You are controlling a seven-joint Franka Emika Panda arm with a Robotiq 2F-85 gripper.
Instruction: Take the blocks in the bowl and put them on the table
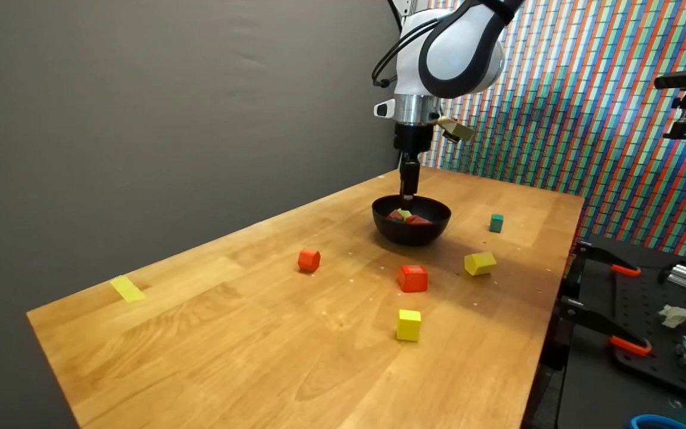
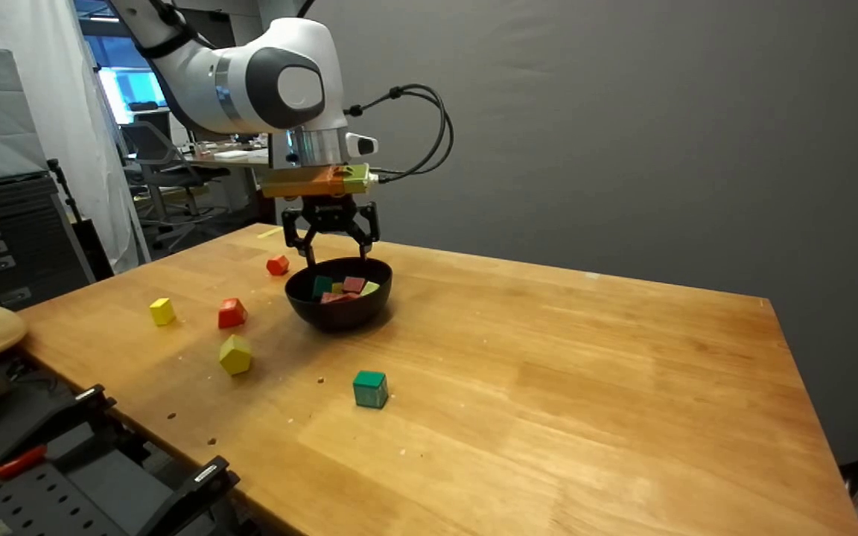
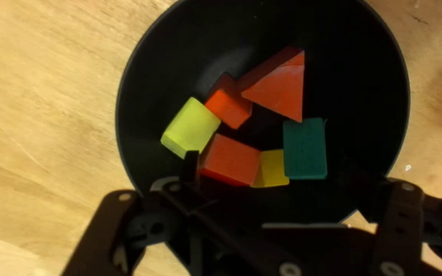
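1. The table [image 2: 585, 372] runs beneath your hand [image 2: 337, 260] and well out past it;
2. Your robot arm [image 2: 280, 82] hangs above, the hand pointing straight down at its end;
3. The bowl [image 2: 339, 318] stands upright on the table, directly below your hand; you cannot tell from these views whether the jaw tips dip past its rim;
4. Your hand has its jaws spread wide; it has hold of nothing;
5. A yellow strip [image 1: 127, 288] lies flat by the table's edge, well apart from your hand;
6. In the bowl, below your hand, six show: a red triangle block [image 3: 282, 89]; a dull red block [image 3: 232, 159]; a dark green block [image 3: 304, 147]; a pale yellow block [image 3: 191, 126], just beside one jaw in the wrist view; a deep yellow block [image 3: 274, 168], between the dull red and dark green ones; an orange block [image 3: 229, 108], between the triangle and the pale yellow block;
7. Five more rest on the table, outside the bowl and apart from your hand: a five-sided yellow block [image 2: 235, 357]; a bright red block [image 1: 412, 280]; a green cube [image 2: 371, 389]; a bright yellow block [image 1: 408, 326]; a small orange-red block [image 1: 308, 260].
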